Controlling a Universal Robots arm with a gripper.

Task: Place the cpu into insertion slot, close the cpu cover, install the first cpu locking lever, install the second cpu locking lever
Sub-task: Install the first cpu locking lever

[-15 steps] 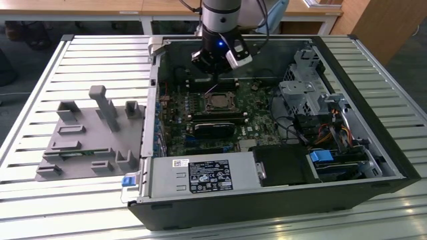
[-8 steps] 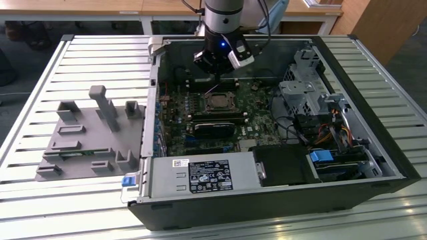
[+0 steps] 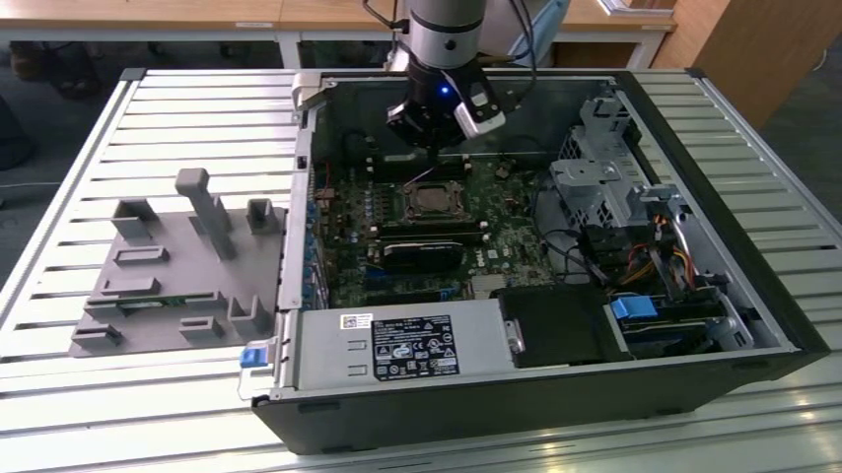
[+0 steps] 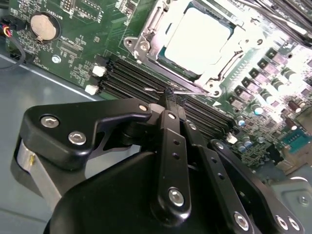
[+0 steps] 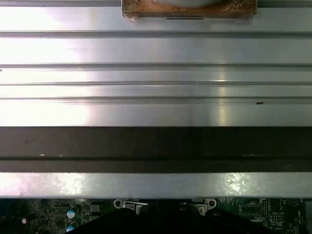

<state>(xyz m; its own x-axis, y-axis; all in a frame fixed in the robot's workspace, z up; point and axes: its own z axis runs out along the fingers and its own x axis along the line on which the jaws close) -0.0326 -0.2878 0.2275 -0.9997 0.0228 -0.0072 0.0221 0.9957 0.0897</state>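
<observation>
The cpu (image 4: 197,36), a pale square chip, lies in the insertion slot (image 3: 428,202) on the green motherboard inside the open computer case. The silvery cpu cover (image 4: 223,68) frames the chip and looks lowered over it. A thin wire locking lever (image 4: 184,91) runs along the socket's edge beside the memory slots. My gripper (image 4: 168,97) has its black fingers pressed together, with the tips right at this lever. In the exterior view the gripper (image 3: 432,146) hangs just behind the socket, towards the case's far wall.
A grey fixture tray (image 3: 172,266) sits on the slatted table at the exterior view's left. Inside the case are the power supply (image 3: 394,345), a drive cage (image 3: 605,187) with cables, black memory slots (image 4: 131,78) and a coin battery (image 4: 43,25).
</observation>
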